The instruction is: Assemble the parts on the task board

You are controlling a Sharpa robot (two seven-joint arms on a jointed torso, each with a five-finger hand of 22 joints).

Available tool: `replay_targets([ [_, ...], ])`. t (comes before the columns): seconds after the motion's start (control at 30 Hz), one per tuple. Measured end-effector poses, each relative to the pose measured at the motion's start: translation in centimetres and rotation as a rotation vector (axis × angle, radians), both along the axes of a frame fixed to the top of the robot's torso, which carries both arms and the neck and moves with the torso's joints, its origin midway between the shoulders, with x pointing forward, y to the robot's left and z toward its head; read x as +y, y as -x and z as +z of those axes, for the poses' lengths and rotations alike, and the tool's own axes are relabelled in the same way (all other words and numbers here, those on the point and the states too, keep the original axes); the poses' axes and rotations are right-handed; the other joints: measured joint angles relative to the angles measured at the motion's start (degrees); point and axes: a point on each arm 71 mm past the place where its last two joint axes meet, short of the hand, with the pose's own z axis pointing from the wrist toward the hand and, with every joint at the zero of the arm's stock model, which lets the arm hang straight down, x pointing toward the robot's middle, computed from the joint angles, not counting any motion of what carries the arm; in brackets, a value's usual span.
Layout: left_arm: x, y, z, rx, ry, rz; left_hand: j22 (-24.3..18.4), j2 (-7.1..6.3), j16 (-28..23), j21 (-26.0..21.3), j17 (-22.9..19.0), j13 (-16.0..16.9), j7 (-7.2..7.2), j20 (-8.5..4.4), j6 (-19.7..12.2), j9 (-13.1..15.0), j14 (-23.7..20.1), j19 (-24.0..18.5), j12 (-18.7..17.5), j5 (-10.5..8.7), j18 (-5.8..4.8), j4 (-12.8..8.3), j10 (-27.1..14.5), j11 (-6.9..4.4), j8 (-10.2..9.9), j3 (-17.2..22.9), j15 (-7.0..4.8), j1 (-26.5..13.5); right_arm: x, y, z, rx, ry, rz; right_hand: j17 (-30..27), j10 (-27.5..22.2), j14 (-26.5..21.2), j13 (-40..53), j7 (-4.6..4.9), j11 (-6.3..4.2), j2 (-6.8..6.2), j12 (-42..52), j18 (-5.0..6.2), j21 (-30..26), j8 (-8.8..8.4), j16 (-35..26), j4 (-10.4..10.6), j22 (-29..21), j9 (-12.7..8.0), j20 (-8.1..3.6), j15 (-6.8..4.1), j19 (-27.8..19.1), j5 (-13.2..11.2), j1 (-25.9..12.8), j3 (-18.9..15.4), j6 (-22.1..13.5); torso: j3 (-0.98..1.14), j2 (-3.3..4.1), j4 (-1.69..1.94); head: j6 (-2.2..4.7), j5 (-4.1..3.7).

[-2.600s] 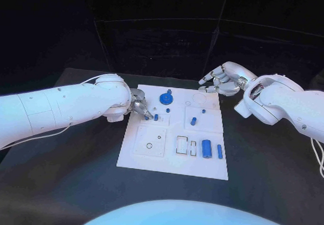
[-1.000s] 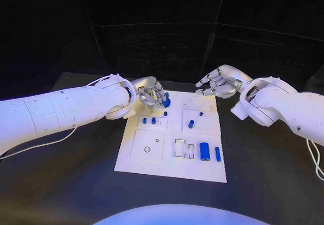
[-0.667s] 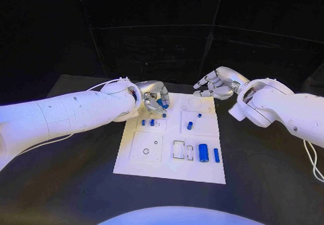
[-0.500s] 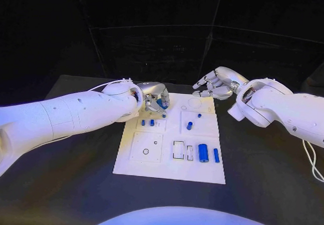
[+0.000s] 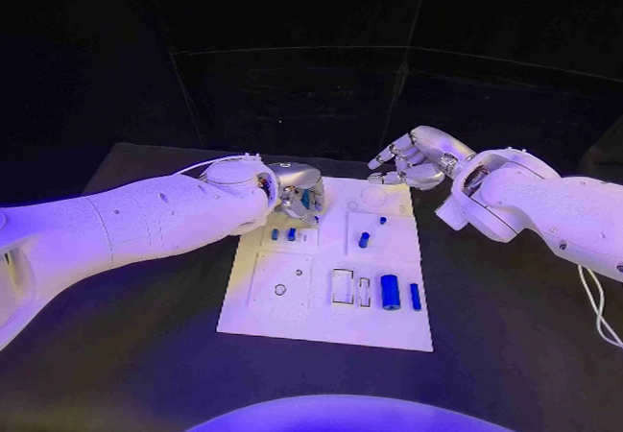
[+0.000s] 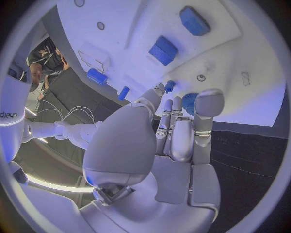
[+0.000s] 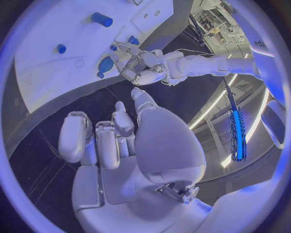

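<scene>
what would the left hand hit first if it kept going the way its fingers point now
Probably the round blue part at the board's far corner: the left hand's fingertips are already at it in the left wrist view. Beyond it lies the white task board. Whether they touch is unclear.

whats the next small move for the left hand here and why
Probably close the fingers on the round blue part and lift. The left hand sits at the task board's far left corner, fingertips around that part, while the right hand hovers off the board.
</scene>
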Motion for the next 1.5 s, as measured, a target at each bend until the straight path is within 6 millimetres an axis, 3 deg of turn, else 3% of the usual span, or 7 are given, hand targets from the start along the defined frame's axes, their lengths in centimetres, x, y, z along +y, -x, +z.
replay_targets([
  [0.43,-0.22,-0.08,-0.62,0.015,-0.042,-0.006,3.75,0.00,0.00,3.52,-0.74,-0.78,-0.29,0.11,2.13,-0.34,0.00,0.20,-1.72,0.00,-0.03,-0.72,2.62,-0.28,-0.69,2.86,-0.43,0.00,0.14,-0.02,0.00,0.000,-0.001,0.003,-0.01,0.00,0.00,0.00,0.00,0.00,0.00,0.00,0.00,0.00,0.00,0.00,0.00,0.00,0.00,0.00,0.00,0.00,0.00,0.00,0.00,0.00,0.01,-0.02,0.02,-0.12,-0.18],
  [0.5,-0.18,-0.14,-0.70,0.015,-0.046,-0.004,4.07,0.00,0.24,3.59,-0.76,-0.78,-0.30,0.11,2.14,-0.35,0.00,0.20,-1.94,0.00,-0.86,-0.95,2.82,-0.44,-0.74,3.36,-0.43,0.00,0.17,-0.02,0.00,0.000,-0.001,0.003,-0.01,0.00,0.00,0.00,0.00,0.00,0.00,0.00,0.00,0.00,0.00,0.00,0.00,0.00,0.00,0.00,0.00,0.00,0.00,0.00,0.00,0.00,0.01,-0.03,0.03,-0.13,-0.21],
  [1.0,-0.33,-0.43,-1.00,0.013,-0.054,0.000,5.85,0.30,0.46,5.24,-1.28,-0.82,-0.29,0.11,2.96,-0.57,-0.01,0.19,-3.68,-0.24,-0.86,-1.18,4.25,-0.44,-1.58,5.48,-0.43,-0.30,0.28,-0.01,0.00,0.000,-0.002,0.005,-0.02,0.00,0.00,0.01,0.00,0.00,0.00,0.00,0.00,0.00,0.00,0.00,0.00,0.01,0.00,0.00,0.00,0.00,0.00,0.00,0.00,0.00,0.03,-0.04,0.08,-0.21,-0.33],
  [1.17,-0.46,-0.48,-1.01,0.013,-0.054,0.000,6.26,-0.18,0.46,5.55,-1.66,-0.90,-0.28,0.11,2.95,-0.80,-0.01,0.19,-4.50,-0.49,-0.86,-1.25,4.39,-0.30,-2.60,5.87,-0.43,-0.78,0.32,-0.01,0.00,0.000,-0.002,0.006,-0.02,0.00,0.00,0.01,0.00,0.00,0.00,0.00,0.00,0.00,0.00,0.00,0.00,0.01,0.00,0.00,0.00,0.00,0.00,0.00,0.00,0.00,0.02,-0.04,0.08,-0.26,-0.33],
  [1.5,-0.59,-0.44,-0.98,0.017,-0.055,-0.004,7.08,-1.32,0.46,5.90,-2.60,-0.89,0.00,0.11,-0.28,-1.09,-0.01,0.19,-7.45,-0.49,-0.86,-1.64,4.21,0.00,-6.10,6.90,-0.42,-1.92,0.32,-0.01,0.00,0.000,-0.002,0.006,-0.03,0.00,0.00,0.01,0.00,0.00,0.00,0.00,-0.01,0.00,0.00,0.00,0.00,0.01,0.00,0.00,0.00,0.00,0.00,0.00,0.00,0.00,0.01,-0.07,0.08,-0.32,-0.47],
])
